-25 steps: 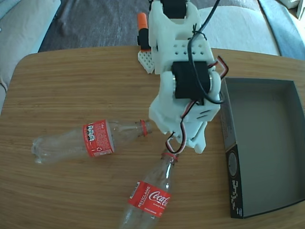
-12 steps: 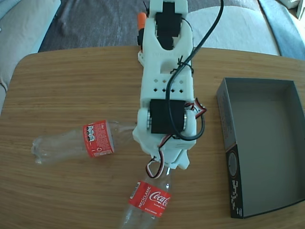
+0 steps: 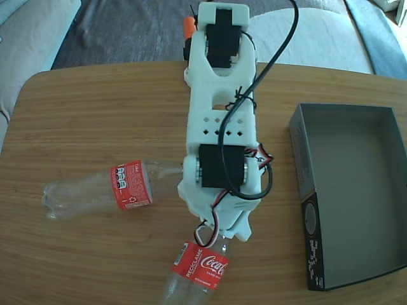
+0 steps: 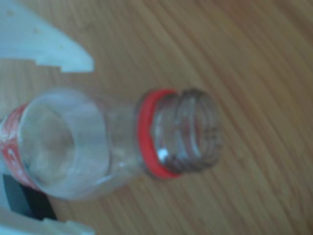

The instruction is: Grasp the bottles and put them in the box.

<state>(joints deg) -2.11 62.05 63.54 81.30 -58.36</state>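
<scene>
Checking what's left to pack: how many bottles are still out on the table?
2. One bottle lies at the left of the fixed view; the other bottle lies at the bottom edge, neck under the arm. The box holds none.

Light wood-grain counter (image 3: 95,114) with rounded corners, two capless bottles lay on their sides, one at left (image 3: 102,189), one at the near edge (image 3: 197,270), open box (image 3: 350,190) at right.
</scene>
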